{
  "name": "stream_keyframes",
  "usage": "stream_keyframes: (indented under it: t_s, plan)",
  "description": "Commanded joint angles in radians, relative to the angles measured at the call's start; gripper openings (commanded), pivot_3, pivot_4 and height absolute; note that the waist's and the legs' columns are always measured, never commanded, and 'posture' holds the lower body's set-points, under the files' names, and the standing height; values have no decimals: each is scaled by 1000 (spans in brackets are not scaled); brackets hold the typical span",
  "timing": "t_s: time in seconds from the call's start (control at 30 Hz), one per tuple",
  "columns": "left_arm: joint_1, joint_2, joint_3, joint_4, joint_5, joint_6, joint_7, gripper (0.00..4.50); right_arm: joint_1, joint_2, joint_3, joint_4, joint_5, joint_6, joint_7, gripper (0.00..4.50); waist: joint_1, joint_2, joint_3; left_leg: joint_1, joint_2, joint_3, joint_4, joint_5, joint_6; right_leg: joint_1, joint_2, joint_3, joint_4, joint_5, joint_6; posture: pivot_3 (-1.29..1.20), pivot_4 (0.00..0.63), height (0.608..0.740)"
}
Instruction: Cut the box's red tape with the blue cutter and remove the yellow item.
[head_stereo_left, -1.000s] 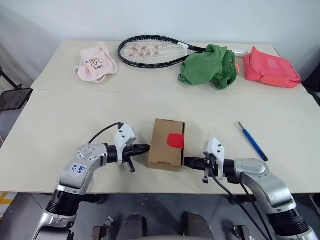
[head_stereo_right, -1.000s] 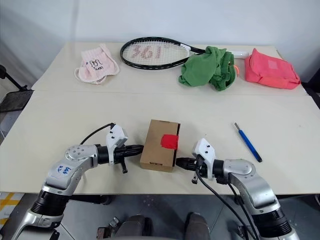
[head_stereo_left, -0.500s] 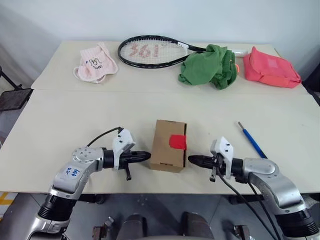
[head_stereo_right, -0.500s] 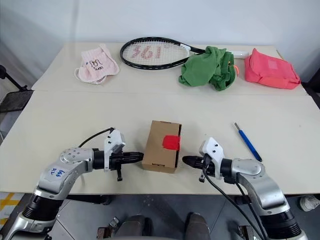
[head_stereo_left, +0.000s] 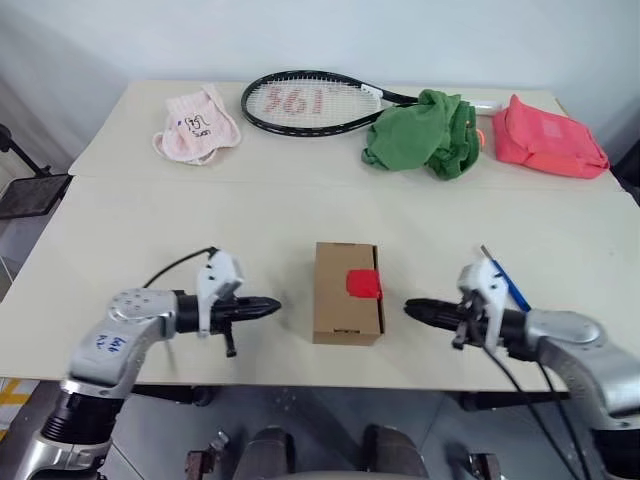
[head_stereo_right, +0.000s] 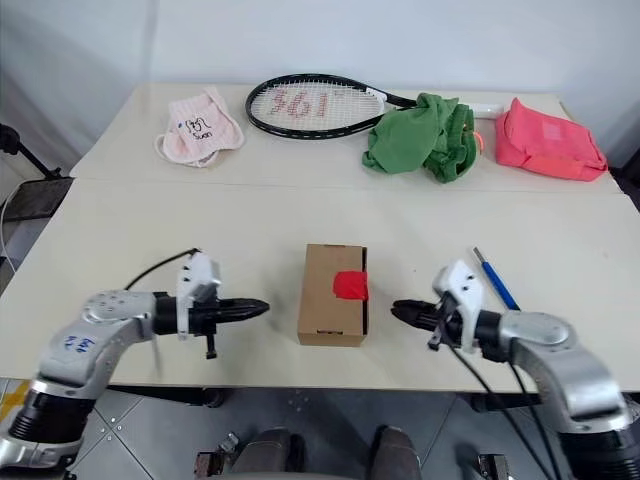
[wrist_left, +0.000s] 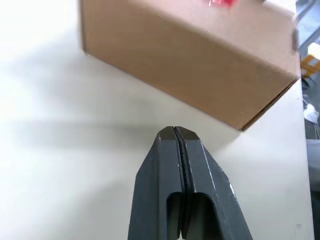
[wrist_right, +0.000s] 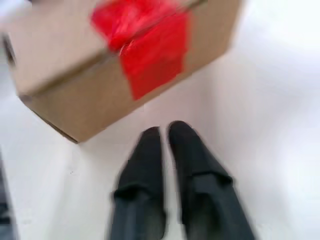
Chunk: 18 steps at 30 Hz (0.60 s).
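At the near edge of the counter (head_stereo_left: 120, 230) we list one box (head_stereo_left: 347, 306), brown corrugated cardboard, lying flat between our two hands and touched by neither. We judge it light and fairly stiff, liable to slide on the smooth top if pushed from one side only; best steadied by its plain long sides. Red tape (head_stereo_left: 363, 284): one short strip over the flap seam, folding down the side that faces our right hand. It looks thin and easy to slit along the seam.

Blue cutter (head_stereo_left: 505, 280): slim and pen-like, lying loose on the counter beyond our right wrist, well apart from the box. We judge it light, hard and apt to roll; take it by the middle of the handle, away from the thin metal end.

Yellow item: presumably inside the shut box.

Left gripper (head_stereo_left: 272, 307): fingers pressed together, empty, pointing at the box's plain side. Right gripper (head_stereo_left: 411, 309): fingers (wrist_right: 145, 150) parted by a narrow gap, empty, pointing at the taped side.
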Motion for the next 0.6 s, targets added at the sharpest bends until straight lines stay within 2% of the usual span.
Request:
stream_keyframes:
  t_s: [0.03, 0.2, 0.27, 0.43, 0.6]
  plan:
    - [-77, -12, 31, 23, -47, -72, -53, 0, -48, -57, -70, -97, 189, 264, -57, 2005, 1, 0, 0, 0, 0, 0, 0, 0, 0, 0, 0, 0, 0, 0, 0, 0, 150, 740]
    - [-219, -97, -51, 121, -6, -155, -80, 0, -273, 59, -137, -39, 325, 671, -298, 3738, -1, 0, 0, 0, 0, 0, 1, 0, 0, 0, 0, 0, 0, 0, 0, 0, 150, 740]
    - [-266, -125, -103, 173, 37, -189, -90, 0, -356, 136, -157, 30, 348, 753, -395, 4453, -3, 0, 0, 0, 0, 0, 0, 0, 0, 0, 0, 0, 1, 0, 0, 0, 150, 740]
    - [-336, -183, -178, 257, 103, -246, -88, 0, -468, 174, -98, 178, 421, 769, -603, 4481, -4, 0, 0, -1, -1, 1, -1, 0, 0, -3, 0, 0, 1, 0, 0, 0, 150, 740]
    - [-352, -206, -226, 297, 165, -281, -86, 0, -521, 217, -101, 253, 468, 769, -714, 4481, -5, 0, 0, -2, 0, 1, -2, 0, 0, -3, 0, -1, 1, 0, 0, 0, 150, 740]
